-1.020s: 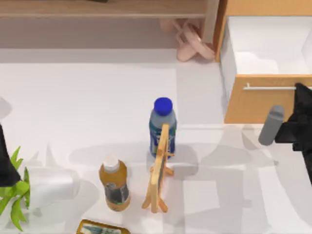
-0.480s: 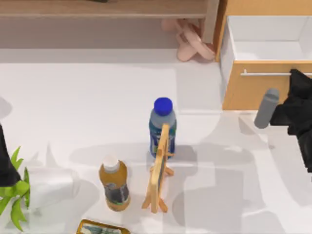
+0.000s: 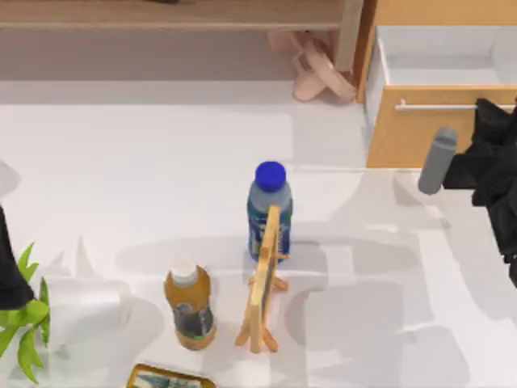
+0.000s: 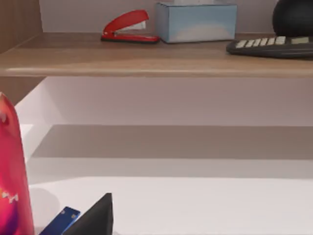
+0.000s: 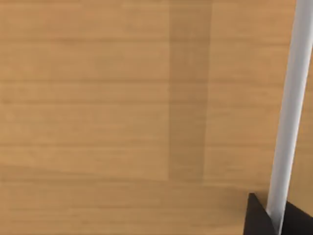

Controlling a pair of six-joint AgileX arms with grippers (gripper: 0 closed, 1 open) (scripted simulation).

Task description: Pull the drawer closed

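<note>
Drawer (image 3: 420, 133) upper right of top view, part-shut w/ a strip of white interior showing, so more travel left. Right pincer (image 3: 493, 109) at its silver handle (image 3: 440, 106); can't tell its opening. Left arm parked at left edge.

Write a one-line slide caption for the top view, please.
Right gripper at the handle of the partly open drawer, bottles mid-table, left arm parked at the left edge.
</note>
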